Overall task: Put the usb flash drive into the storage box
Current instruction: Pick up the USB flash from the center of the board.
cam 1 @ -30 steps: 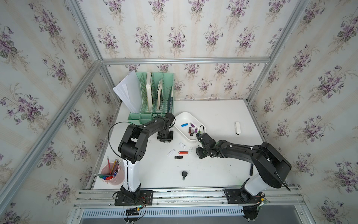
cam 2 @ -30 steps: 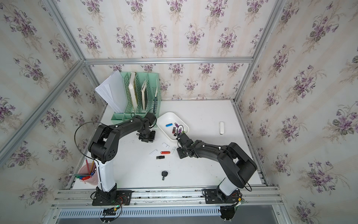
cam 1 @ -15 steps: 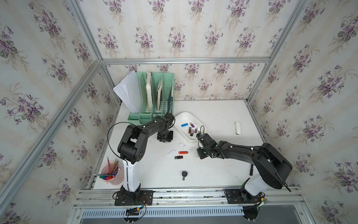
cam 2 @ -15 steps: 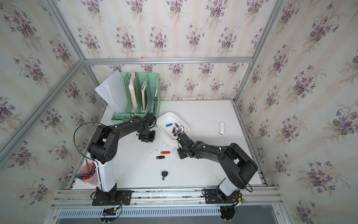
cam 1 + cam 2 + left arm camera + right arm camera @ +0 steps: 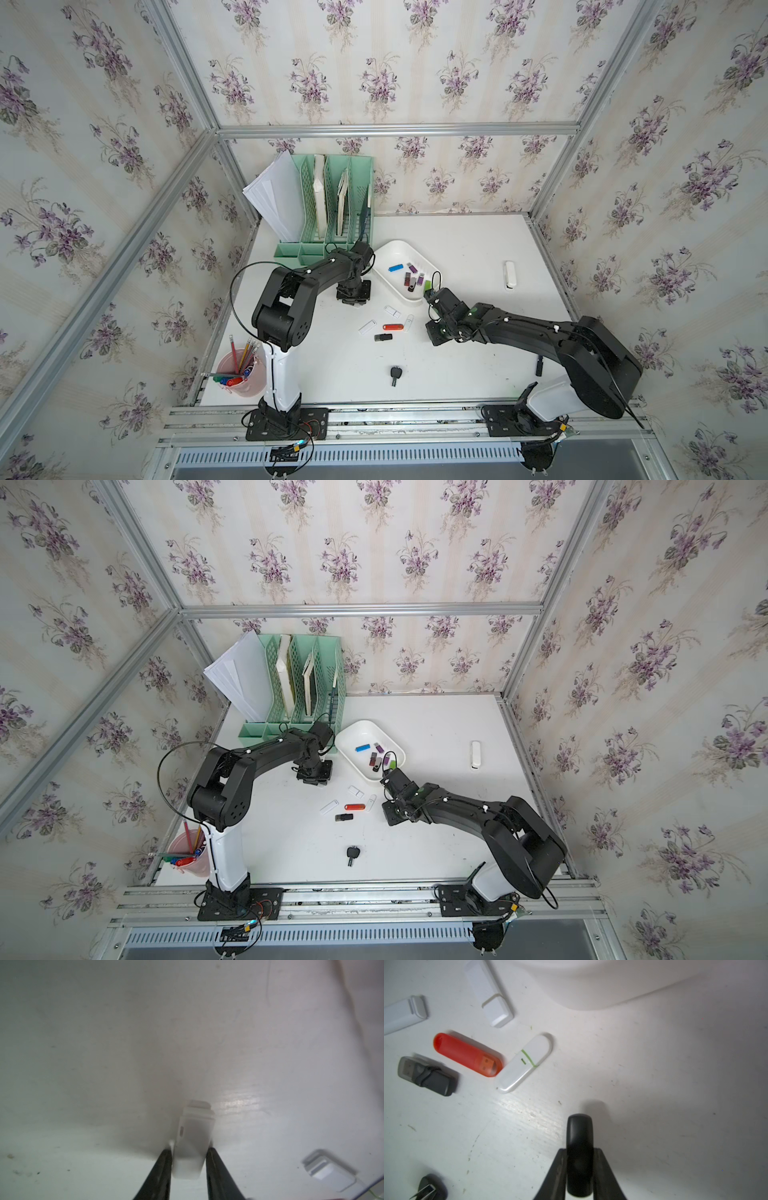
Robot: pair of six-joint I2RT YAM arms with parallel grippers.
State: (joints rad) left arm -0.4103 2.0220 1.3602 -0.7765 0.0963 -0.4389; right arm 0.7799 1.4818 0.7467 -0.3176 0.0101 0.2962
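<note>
Holding, left jaws: narrow, pressed on both sides of a white flash drive (image 5: 194,1140); its far end pokes out past the tips.
Holding, right jaws: shut tight on a black flash drive (image 5: 579,1136), which sticks out in front of them.
Touching the surface: the held white drive, yes; cannot tell for the held black one.
Storage box: one storage box (image 5: 388,251), a low white tub, sits on the surface (image 5: 457,374) between the left arm (image 5: 316,274) and the right arm (image 5: 519,328).
Drives in the box: one blue drive (image 5: 395,268) and a few dark and purple ones, too small to count.
Loose drives near the right jaws: five. They are a capped white drive (image 5: 489,995), a second white drive (image 5: 403,1014), a red drive (image 5: 467,1054), a green-lined white drive (image 5: 525,1064) and a grey drive (image 5: 427,1076). The red one touches the green-lined one.
Loose drives apart: a black key-shaped drive (image 5: 395,375) nearer the front. The far white thing beyond the right arm is a stapler.
Around: one mint-green file rack (image 5: 332,208) with papers just behind the left arm, and one pink pen cup (image 5: 245,374) at the front corner.
In the way: the tub's outer wall stands near, ahead of the black flash drive.
</note>
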